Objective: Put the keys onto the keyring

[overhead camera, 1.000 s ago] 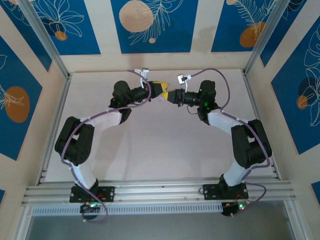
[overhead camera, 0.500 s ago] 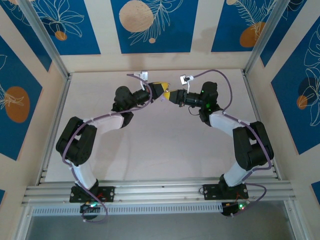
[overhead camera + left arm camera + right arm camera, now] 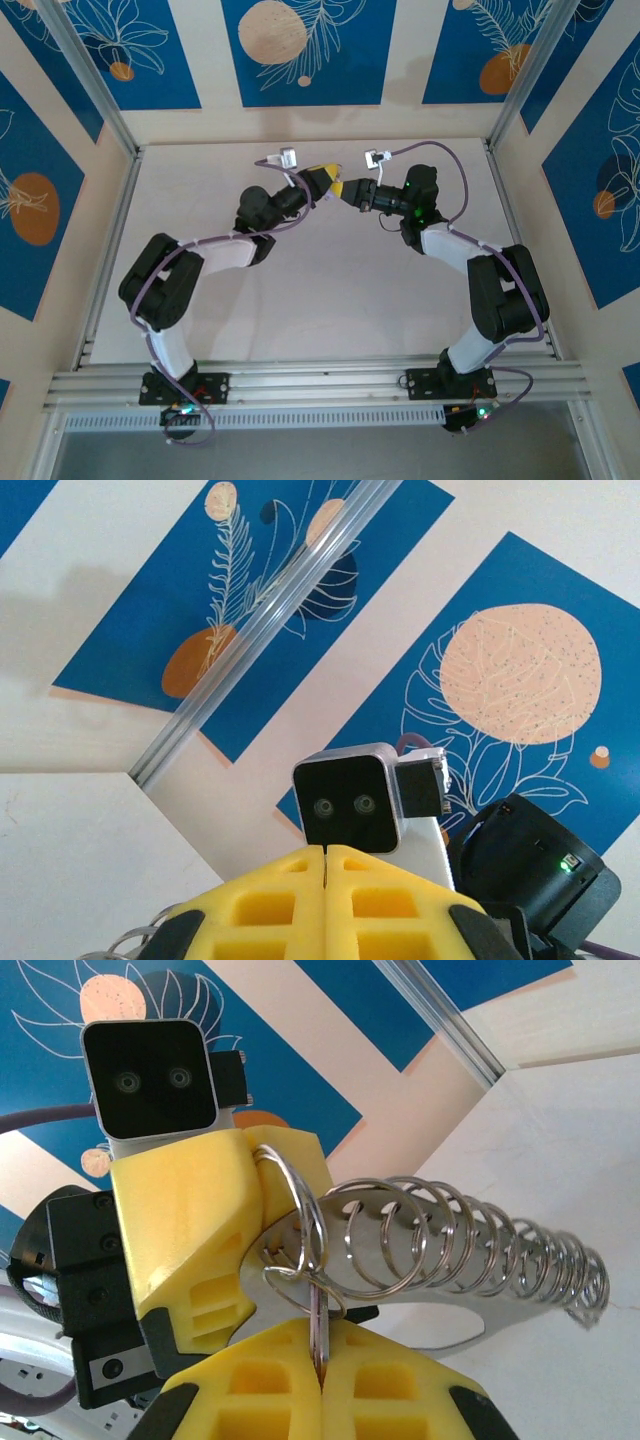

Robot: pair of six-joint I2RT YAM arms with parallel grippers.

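Both grippers meet above the far middle of the table. In the right wrist view, my right gripper point(image 3: 322, 1332) is shut on a thin silver key point(image 3: 319, 1310), seen edge-on, with a small split ring point(image 3: 300, 1282) at its top. Its head is hidden. The keyring point(image 3: 440, 1325) is a flat silver oval plate carrying a row of wire rings point(image 3: 480, 1245). One end of it sits between the yellow fingers point(image 3: 180, 1230) of my left gripper point(image 3: 325, 180), which is shut on it. The small ring touches the first large ring. The right gripper point(image 3: 343, 190) points left, tip to tip with the left.
The pale table point(image 3: 330, 300) is walled by blue leaf-print panels point(image 3: 300, 50) and aluminium posts point(image 3: 90, 80). The right wrist's camera block point(image 3: 345, 802) sits straight in front of my left gripper point(image 3: 326, 852). A rail point(image 3: 320, 380) crosses the near edge.
The left arm has swung its elbow and wrist to the right, and the meeting point of the two grippers has barely moved. Both grippers stayed shut.
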